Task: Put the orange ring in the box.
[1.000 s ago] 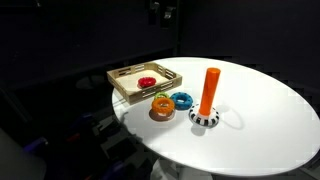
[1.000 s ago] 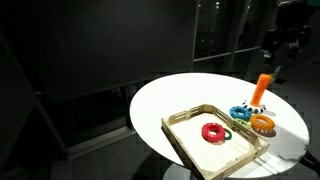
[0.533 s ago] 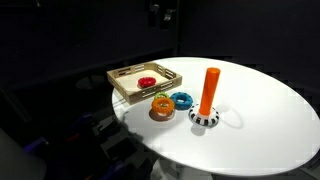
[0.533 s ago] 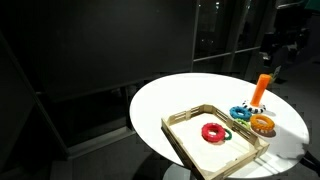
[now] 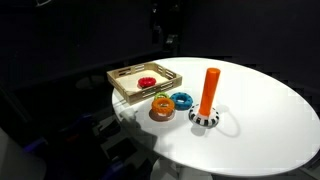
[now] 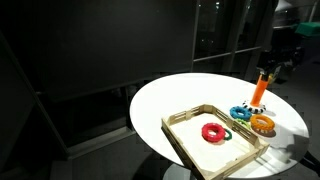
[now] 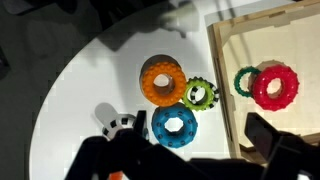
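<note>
Orange ring (image 7: 161, 80) lies flat on the worktop (image 7: 90, 90), outside the box (image 7: 222, 70). It touches a green toothed ring (image 7: 199, 95) and sits just beside a blue ring (image 7: 175, 124). My gripper (image 7: 195, 150) hangs well above, released and empty. Risk 1: a finger landing on either neighbour drags it along. Risk 2: my descent clips the upright peg (image 5: 209, 90). Risk 3: a shallow pinch drops the ring short of the rim.

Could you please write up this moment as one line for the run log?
end effector: open, empty | orange ring: on table, beside blue ring | box: holds red ring
</note>
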`<state>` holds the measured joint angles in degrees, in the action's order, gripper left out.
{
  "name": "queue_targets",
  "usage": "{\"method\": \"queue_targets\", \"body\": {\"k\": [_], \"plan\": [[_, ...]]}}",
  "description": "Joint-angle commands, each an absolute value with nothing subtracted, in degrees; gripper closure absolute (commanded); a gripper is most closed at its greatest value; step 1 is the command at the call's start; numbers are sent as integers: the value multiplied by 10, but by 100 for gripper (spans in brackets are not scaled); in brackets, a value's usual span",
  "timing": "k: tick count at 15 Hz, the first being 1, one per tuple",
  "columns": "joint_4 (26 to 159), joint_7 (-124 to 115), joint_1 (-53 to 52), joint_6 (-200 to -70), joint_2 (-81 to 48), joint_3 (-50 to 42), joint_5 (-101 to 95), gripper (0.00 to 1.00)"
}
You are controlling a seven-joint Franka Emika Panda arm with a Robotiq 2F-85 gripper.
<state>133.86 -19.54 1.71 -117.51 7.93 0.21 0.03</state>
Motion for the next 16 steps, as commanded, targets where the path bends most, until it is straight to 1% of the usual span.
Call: {"method": "queue_targets", "body": {"k": [1, 6, 16], "plan": [[1376, -193, 24, -1241, 60, -7, 14, 0], [1425, -191, 30, -1322, 15, -23, 21, 0], [1480, -208, 45, -1406, -23, -56, -5, 0]]}}
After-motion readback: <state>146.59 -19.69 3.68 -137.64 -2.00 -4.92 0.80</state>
